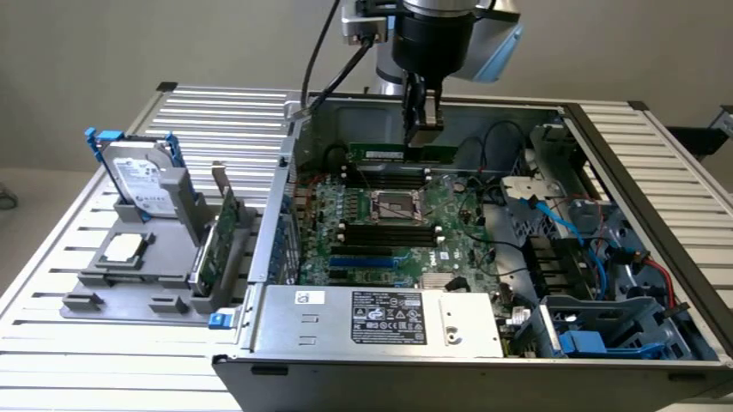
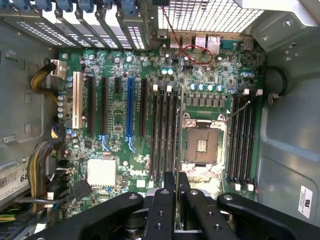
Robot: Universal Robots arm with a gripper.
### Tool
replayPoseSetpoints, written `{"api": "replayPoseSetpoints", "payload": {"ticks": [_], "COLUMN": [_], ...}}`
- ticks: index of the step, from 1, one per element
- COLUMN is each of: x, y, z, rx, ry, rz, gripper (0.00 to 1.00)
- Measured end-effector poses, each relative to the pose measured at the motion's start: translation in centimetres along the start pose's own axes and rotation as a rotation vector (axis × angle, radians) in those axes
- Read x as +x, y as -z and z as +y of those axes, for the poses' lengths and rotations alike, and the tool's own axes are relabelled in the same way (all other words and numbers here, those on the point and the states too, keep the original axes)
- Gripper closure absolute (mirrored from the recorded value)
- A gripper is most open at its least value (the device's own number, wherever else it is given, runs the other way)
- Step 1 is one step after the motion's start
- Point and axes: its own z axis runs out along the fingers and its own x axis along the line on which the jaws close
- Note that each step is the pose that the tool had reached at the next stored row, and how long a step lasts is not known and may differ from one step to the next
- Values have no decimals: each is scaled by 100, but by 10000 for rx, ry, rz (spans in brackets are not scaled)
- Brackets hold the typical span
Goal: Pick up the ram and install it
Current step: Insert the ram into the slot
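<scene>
The ram [image 1: 378,154], a long thin green stick, hangs level inside the open computer case [image 1: 641,172]. My gripper [image 1: 421,136] is shut on its upper edge from above. It hovers over the far bank of black memory slots [image 1: 396,176], just behind the CPU socket [image 1: 397,206]. In the wrist view the two black fingers [image 2: 167,200] stand pressed close together over the motherboard [image 2: 115,120], with the gripper [image 2: 176,181] between the two slot banks [image 2: 165,135] [image 2: 242,137]. The ram itself shows edge-on there, as a thin upright line reaching up from between the fingers.
A grey fixture [image 1: 126,283] at the exterior view's left holds a hard drive [image 1: 143,184], a green expansion card [image 1: 223,240] and a processor chip [image 1: 124,249]. Inside the case are a power supply [image 1: 378,318], blue drive cages [image 1: 596,335] and loose cables [image 1: 550,215].
</scene>
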Motion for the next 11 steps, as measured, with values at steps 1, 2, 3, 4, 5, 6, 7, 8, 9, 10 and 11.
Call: {"api": "replayPoseSetpoints", "payload": {"ticks": [1,2,3,4,5,6,7,8,9,10,11], "x": [21,36,45,50,54,57,61,64,66,67,67], "y": [-19,-39,-57,-74,-92,-110,-128,-146,-165,-182,-201], "z": [10,19,26,31,34,35,37,37,37,38,37], "rx": [1,3,2,2,1,1,2,2,2,1,1], "ry": [-1,-1,-6,-18,-32,-44,-56,-66,-74,-75,-76], "rz": [-2,-3,-3,-1,-1,-1,-1,-2,-1,-2,-1], "gripper": [86,86,86,86,86,86,86,86,86,86,86]}}
